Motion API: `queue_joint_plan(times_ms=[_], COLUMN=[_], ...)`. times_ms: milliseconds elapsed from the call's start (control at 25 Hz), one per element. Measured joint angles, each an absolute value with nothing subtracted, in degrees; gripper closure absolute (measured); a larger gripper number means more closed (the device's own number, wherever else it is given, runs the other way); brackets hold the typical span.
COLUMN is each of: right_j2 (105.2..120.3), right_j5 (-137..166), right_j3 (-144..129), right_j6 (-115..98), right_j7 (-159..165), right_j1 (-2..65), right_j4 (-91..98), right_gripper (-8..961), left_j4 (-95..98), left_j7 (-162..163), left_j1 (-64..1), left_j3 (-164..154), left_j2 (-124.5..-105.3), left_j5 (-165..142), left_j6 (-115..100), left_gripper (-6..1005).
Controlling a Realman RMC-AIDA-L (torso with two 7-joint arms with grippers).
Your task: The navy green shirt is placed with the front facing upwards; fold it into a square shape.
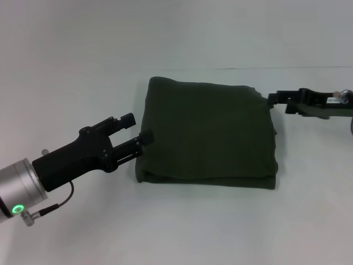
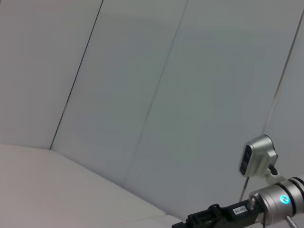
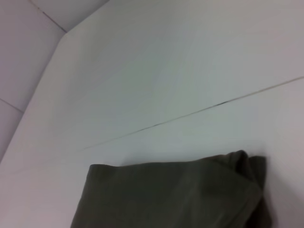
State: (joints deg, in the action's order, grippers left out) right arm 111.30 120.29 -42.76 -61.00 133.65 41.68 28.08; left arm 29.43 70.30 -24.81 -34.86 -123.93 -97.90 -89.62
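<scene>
A dark green shirt (image 1: 207, 135) lies in the middle of a plain white desk (image 1: 83, 66), already folded into a thick, nearly square bundle. Stacked layers show along its near edge, and the far right corner is a little bunched. Judging from this, the folding looks essentially done — at most some tidying of that corner and pulling the arms clear remains.

The left end effector (image 1: 138, 128) sits at the bundle's left edge, its two fingers spread apart with nothing between them; the nearer fingertip is well above the cloth. The right end effector (image 1: 274, 100) reaches to the far right corner of the bundle, its fingers spread.

No lettering, print or neck label shows on the shirt — the folds hide them. A small white sticker on the right arm is too small to read.
</scene>
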Motion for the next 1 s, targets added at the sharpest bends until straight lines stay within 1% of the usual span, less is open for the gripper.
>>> queue_joint_plan(times_ms=[80,120,160,200,440,600,760,1000], right_j2=[112.15,113.17,113.67,113.67,116.33,117.66,117.82,117.34], right_j5=[120.2,120.0,120.0,120.0,119.7,116.9,114.0,111.8], right_j3=[-42.7,-42.5,-42.4,-42.4,-42.4,-42.4,-42.4,-42.4], right_j6=[-60.5,-59.4,-58.7,-58.7,-52.3,-48.6,-47.1,-45.0], right_j7=[133.9,134.0,134.0,134.0,133.9,131.7,130.0,128.1], right_j1=[42.0,42.5,42.8,42.8,44.6,44.9,45.3,45.8], right_j4=[27.9,27.4,27.1,27.1,24.5,24.5,24.9,25.0], right_gripper=[196,196,197,197,200,202,204,207], left_j4=[29.4,29.4,29.4,29.5,29.8,29.9,29.9,29.7], left_j7=[70.2,70.2,70.1,70.0,69.8,69.8,69.8,69.8], left_j1=[-25.0,-25.0,-25.1,-25.1,-25.4,-25.5,-25.5,-25.6], left_j3=[-34.8,-34.8,-34.8,-34.7,-34.7,-34.7,-34.7,-34.7], left_j2=[-123.93,-123.93,-123.93,-123.93,-123.85,-123.73,-123.7,-123.79], left_j5=[-97.9,-97.9,-97.9,-97.9,-97.9,-97.9,-97.9,-97.9], left_j6=[-89.0,-88.8,-88.6,-88.5,-87.9,-87.7,-87.1,-86.7], left_gripper=[277,277,277,277,277,277,277,277])
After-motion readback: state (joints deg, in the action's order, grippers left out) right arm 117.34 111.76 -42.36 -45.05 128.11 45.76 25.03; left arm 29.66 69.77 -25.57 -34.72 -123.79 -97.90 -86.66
